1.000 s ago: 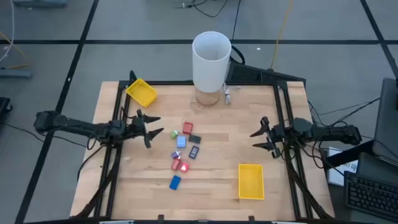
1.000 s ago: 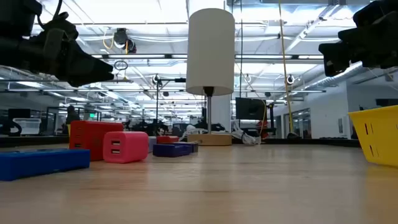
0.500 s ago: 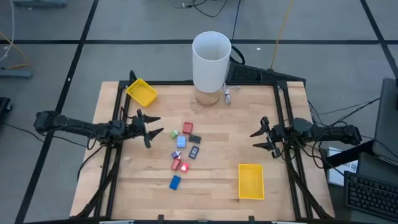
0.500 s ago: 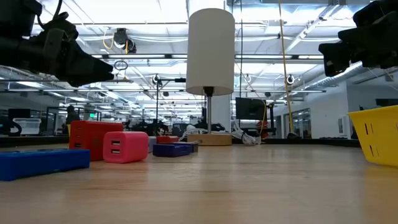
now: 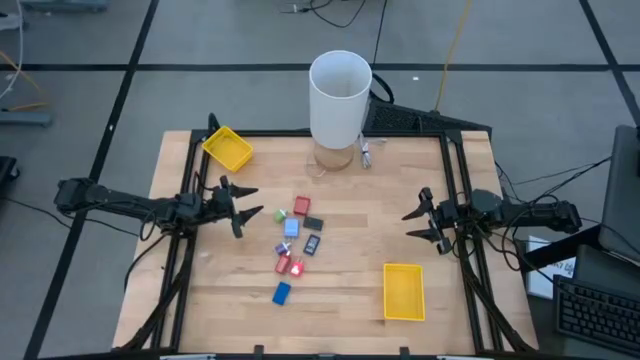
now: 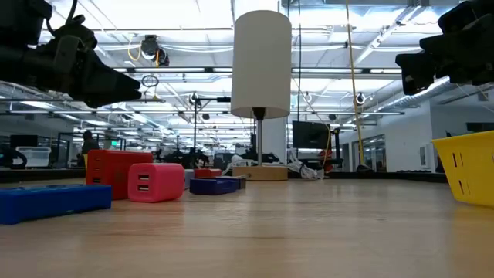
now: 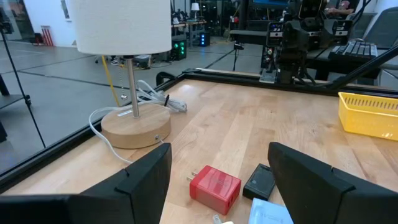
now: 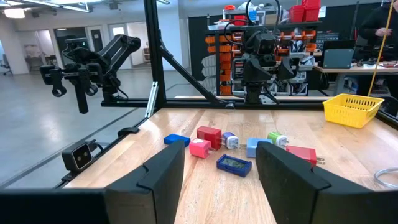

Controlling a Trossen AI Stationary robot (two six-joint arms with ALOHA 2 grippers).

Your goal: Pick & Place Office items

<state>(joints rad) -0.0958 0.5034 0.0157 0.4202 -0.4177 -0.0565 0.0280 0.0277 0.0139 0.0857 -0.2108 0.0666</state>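
Observation:
The office items, several tiny blocks, lie flat in a loose cluster (image 5: 295,242) on the wooden table's middle: a red one (image 5: 302,206), a black one (image 5: 313,223), a light blue one (image 5: 291,228), a pink one (image 5: 296,267) and a blue one (image 5: 281,292). My left gripper (image 5: 250,205) hangs open above the table, left of the cluster, pointing level toward it. The left wrist view shows the red block (image 7: 215,187) beyond my left gripper (image 7: 219,151). My right gripper (image 5: 412,225) hangs open to the cluster's right, with the blocks (image 8: 234,163) well ahead of it (image 8: 221,150).
A tall white cylinder lamp (image 5: 340,95) stands on a round wooden base (image 7: 135,127) at the far middle, its cord beside it. One yellow tray (image 5: 228,149) sits at the far left corner, another (image 5: 403,291) near the right front. Black frame rails (image 5: 455,190) edge the table.

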